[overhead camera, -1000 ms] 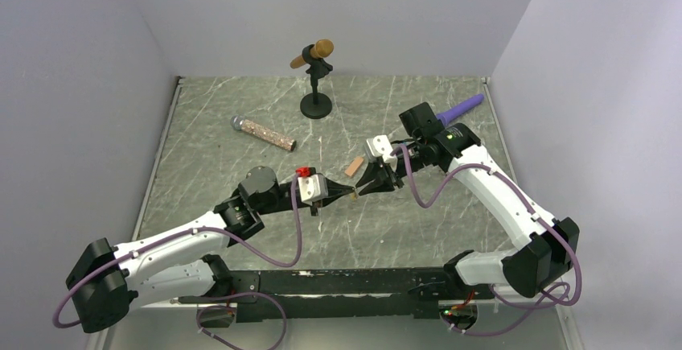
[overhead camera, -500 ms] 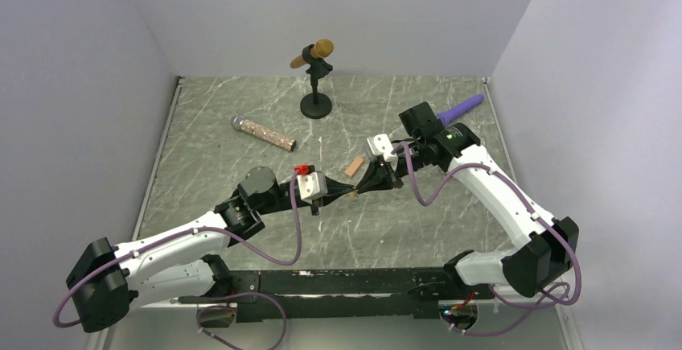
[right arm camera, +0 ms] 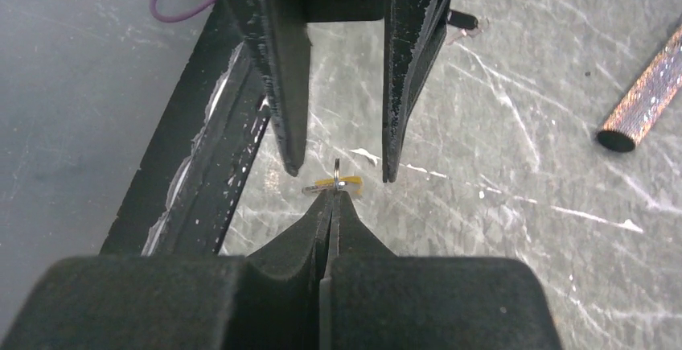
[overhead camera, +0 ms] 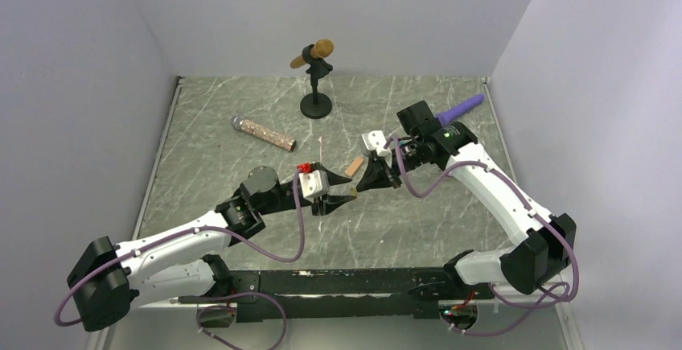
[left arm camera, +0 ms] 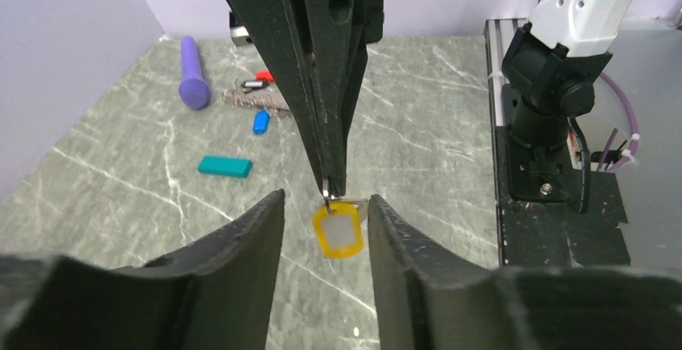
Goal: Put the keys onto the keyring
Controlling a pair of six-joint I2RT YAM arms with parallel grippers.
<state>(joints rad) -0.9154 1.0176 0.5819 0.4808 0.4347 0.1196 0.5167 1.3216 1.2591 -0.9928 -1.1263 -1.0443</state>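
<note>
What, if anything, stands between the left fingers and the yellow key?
Nothing visible does. The yellow key hangs in the gap between the open left fingers, held at its top by the shut right fingers.

Left arm (overhead camera: 173, 247) and right arm (overhead camera: 503, 197) are showing white shells between black joint housings. Purple cables (overhead camera: 299, 225) are looping along both. Left claw (left arm camera: 326, 197) and right claw (right arm camera: 331, 195) are presenting matte black tapered fingers (left arm camera: 241, 261). Green light (overhead camera: 447, 134) is glowing on the right forearm. Black base rail (overhead camera: 338, 282) is joining both mounts.
</note>
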